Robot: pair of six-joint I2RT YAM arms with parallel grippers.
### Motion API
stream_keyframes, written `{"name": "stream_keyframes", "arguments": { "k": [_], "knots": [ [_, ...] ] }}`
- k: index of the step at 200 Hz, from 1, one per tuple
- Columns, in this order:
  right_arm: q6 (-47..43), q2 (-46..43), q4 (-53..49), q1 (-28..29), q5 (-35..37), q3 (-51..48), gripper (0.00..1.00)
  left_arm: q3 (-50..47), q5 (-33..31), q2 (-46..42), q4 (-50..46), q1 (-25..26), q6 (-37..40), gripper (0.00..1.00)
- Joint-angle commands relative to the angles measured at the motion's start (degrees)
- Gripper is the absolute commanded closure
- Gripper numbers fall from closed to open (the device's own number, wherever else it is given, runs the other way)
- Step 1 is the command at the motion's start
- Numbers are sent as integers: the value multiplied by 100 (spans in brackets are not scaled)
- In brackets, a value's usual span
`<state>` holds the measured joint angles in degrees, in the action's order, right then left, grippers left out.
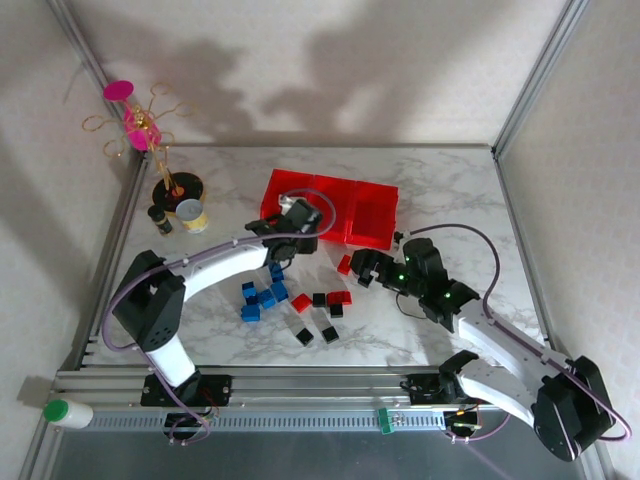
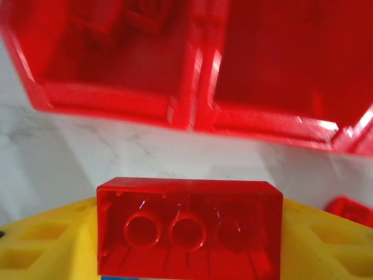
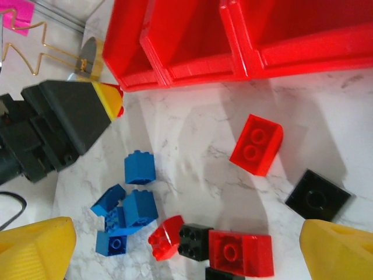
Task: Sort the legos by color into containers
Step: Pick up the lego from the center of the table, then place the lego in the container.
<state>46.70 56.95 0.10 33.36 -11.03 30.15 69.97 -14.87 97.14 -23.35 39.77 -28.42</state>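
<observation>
Near edge: a white bottle (image 1: 66, 412) with a green cap lay at the left end of the rail, beside the left arm's base.
Surface: the marbled surface (image 1: 450, 200) carried everything else.
Legos: the loose legos (image 1: 318, 300) lay scattered between the two arms. There was a blue cluster (image 1: 262, 297) on the left and red and black pieces to its right, with two black ones nearest the rail.
Right gripper: the right gripper (image 3: 186, 249) was spread wide and held nothing. Its yellow fingertips (image 3: 35, 248) stood well apart over the pile, with a lone red two-stud piece (image 3: 256, 144) and a flat black piece (image 3: 317, 198) lying beyond them.
Left gripper: the left gripper (image 1: 290, 233) was closed on a red brick (image 2: 187, 233), an oblong piece clamped between its yellow fingers (image 2: 46, 239) with the hollow underside facing the wrist camera.
Position of the held piece: it was just short of the near rim of the row, by the leftmost bin, with a strip of bare marble showing between brick and rim.
Containers: the containers (image 1: 372, 212), three red open bins joined in a row, sat beyond the pile. Blurred red shapes lay in the leftmost one, too soft to count.
Far left: two small jars (image 1: 190, 215) stood near each other, and behind them stood a gold wire stand (image 1: 140, 125) with pink discs.
</observation>
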Motion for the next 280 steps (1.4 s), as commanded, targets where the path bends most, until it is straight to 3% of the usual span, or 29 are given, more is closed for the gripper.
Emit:
{"name": "stream_keyframes", "arguments": {
  "k": [1, 75, 140, 199, 280],
  "knots": [
    [-66, 205, 590, 45, -158, 199, 1, 465, -287, 87, -131, -277, 218, 42],
    [-74, 699, 898, 75, -90, 354, 1, 2139, -85, 1585, -196, -1217, 256, 44],
    [-137, 859, 837, 78, -62, 446, 1, 3055, 46, 2595, -256, -1450, 179, 44],
    [-231, 970, 742, 73, -32, 603, 1, 3277, -3, 2958, -327, -1454, 127, 35],
    [-309, 756, 544, 72, 68, 668, 1, 3557, 160, 2689, -431, -1454, 161, 26]
  ]
}}
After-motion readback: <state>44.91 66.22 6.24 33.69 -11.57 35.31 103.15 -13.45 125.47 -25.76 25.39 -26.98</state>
